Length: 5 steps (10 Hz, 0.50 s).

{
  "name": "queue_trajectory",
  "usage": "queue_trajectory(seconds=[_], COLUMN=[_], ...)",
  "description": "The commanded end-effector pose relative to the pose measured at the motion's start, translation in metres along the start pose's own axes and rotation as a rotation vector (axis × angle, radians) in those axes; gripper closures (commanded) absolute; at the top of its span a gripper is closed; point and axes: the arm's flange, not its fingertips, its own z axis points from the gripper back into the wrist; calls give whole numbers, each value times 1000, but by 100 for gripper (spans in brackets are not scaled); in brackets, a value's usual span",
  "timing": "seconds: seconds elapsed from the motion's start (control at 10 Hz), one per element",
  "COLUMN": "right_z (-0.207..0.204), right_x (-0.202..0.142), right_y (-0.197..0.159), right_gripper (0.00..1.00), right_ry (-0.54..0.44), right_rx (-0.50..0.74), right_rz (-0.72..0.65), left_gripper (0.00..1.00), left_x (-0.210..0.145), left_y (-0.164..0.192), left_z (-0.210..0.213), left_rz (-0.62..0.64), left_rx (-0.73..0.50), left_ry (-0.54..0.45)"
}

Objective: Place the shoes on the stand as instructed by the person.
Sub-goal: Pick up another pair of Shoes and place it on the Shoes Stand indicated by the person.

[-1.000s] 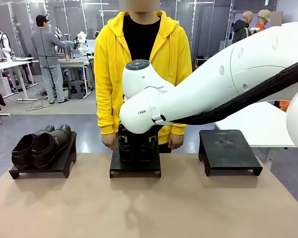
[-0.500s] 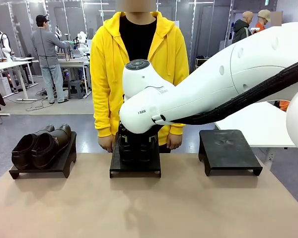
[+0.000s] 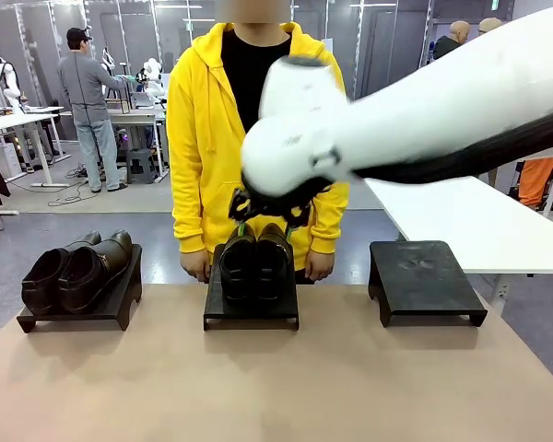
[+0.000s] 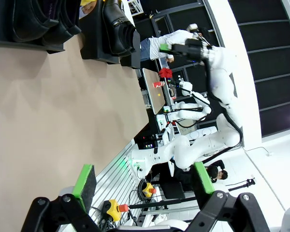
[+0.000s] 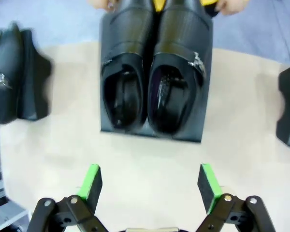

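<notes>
Since the earlier frame your white right arm has lifted and swung back, uncovering the pair of glossy black leather dress shoes with a small metal side buckle [image 3: 255,264] on the middle black stand [image 3: 251,314]. Your right tool [image 5: 150,186] now hangs over the tan surface [image 3: 276,387] just short of that stand, its green pads [image 5: 93,180] spread wide with nothing between them. Your left tool [image 4: 141,182] is likewise wide and empty, held well away from the shoes and looking along the surface edge.

You have a second pair of buckled glossy black leather shoes [image 3: 74,269] on the left black stand [image 3: 78,313]; the right black stand [image 3: 426,281] is bare. The person in the bright yellow zip-up hoodie [image 3: 254,129] stands at the far side, one hand [image 3: 320,265] hanging on either side of the middle stand.

Expect the shoes to handle as moderately heavy, with stiff heels and soles but softer uppers, and polished leather that will probably slip under the pads. Your surest hold is likely across the heel collar or the opening's rim, where the right wrist view shows the open mouths facing you. Pinching the smooth rounded toe looks risky. Lifting both shoes together would probably need the pair squeezed across its sides.
</notes>
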Motion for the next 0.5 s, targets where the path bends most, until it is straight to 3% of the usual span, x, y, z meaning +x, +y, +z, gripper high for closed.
queue_trajectory(seconds=[0.0, 0.2, 0.4], right_z=[51, 76, 84], right_x=[-39, -71, -110], right_y=[-89, -183, -273], right_gripper=[0, 0, 0], right_ry=[118, 161, 119], right_rx=[181, 360, 512], right_rz=[-32, -128, -264], left_gripper=[0, 0, 0], left_x=[-5, -5, -5], left_y=[-3, -3, -3], left_z=[-1, -1, -1], left_rz=[-6, -6, -6], left_rx=[0, 0, 0], left_ry=[11, 11, 11])
